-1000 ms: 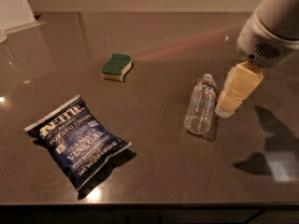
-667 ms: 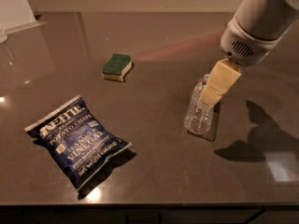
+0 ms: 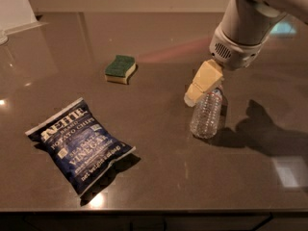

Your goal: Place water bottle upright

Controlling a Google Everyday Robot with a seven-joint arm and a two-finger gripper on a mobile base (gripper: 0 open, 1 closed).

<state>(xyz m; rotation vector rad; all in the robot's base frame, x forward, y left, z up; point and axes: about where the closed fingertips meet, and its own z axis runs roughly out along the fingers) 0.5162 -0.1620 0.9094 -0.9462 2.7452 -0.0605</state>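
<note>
We see the end effector (image 3: 198, 91) over the top of the water bottle (image 3: 206, 118), at 3 o'clock on the dark bench (image 3: 159, 177); it is fully open. A sponge (image 3: 120, 69) sits at 11 o'clock and a chip bag (image 3: 79, 143) at 8.
</note>
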